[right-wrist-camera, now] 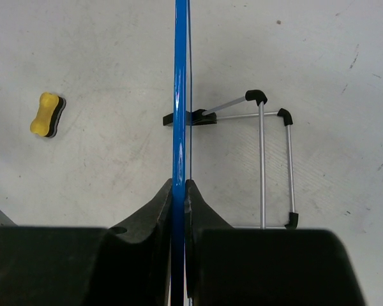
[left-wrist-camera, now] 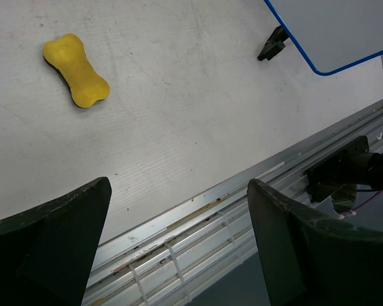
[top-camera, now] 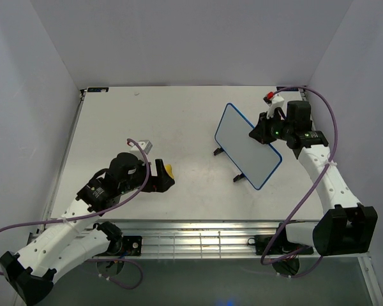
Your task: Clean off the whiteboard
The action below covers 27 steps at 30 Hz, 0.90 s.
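The whiteboard [top-camera: 246,144], blue-framed and blank-looking, stands tilted on its wire stand at the right of the table. My right gripper [top-camera: 258,132] is shut on its upper right edge; the right wrist view shows the blue edge [right-wrist-camera: 179,95] clamped between my fingers [right-wrist-camera: 158,210]. The yellow bone-shaped eraser [top-camera: 168,171] lies flat on the table just ahead of my left gripper [top-camera: 161,182]. It shows in the left wrist view [left-wrist-camera: 75,70] and the right wrist view [right-wrist-camera: 47,115]. My left gripper [left-wrist-camera: 179,223] is open and empty over the table's near edge.
The wire stand [right-wrist-camera: 274,159] with black feet props the board from behind. A metal rail [top-camera: 198,239] runs along the table's near edge. White walls enclose the table on three sides. Purple cables loop off both arms.
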Motion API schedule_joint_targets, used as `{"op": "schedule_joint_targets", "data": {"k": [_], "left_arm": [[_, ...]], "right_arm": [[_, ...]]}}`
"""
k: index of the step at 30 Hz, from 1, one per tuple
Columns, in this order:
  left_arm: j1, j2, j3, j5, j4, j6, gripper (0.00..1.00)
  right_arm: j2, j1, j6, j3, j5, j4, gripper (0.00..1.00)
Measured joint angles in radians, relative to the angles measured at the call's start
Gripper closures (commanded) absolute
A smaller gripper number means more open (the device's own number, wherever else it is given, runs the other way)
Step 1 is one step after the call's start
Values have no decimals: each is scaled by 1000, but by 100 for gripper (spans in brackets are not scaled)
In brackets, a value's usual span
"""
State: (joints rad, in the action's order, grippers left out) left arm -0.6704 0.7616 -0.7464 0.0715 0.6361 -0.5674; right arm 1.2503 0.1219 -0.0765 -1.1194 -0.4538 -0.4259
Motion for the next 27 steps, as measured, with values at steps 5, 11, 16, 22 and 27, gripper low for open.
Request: {"op": "schedule_joint_targets", "data": {"k": [5, 11, 16, 22, 27], "left_arm": [[0, 1, 1, 5, -7, 2, 2], [0, 2, 1, 12, -16, 3, 2], [0, 3, 2, 23, -16, 3, 2], [-2, 3, 2, 38, -17, 8, 2], [-11, 3, 3, 48, -18, 11, 2]], "right_arm": [[1, -17, 23, 56, -31, 39, 92], [2, -36, 32, 97, -55, 81, 89], [2, -45, 19, 107, -66, 108, 64], [27, -50, -9, 115, -19, 129, 42], [57, -52, -37, 119, 46, 138, 36]]}}
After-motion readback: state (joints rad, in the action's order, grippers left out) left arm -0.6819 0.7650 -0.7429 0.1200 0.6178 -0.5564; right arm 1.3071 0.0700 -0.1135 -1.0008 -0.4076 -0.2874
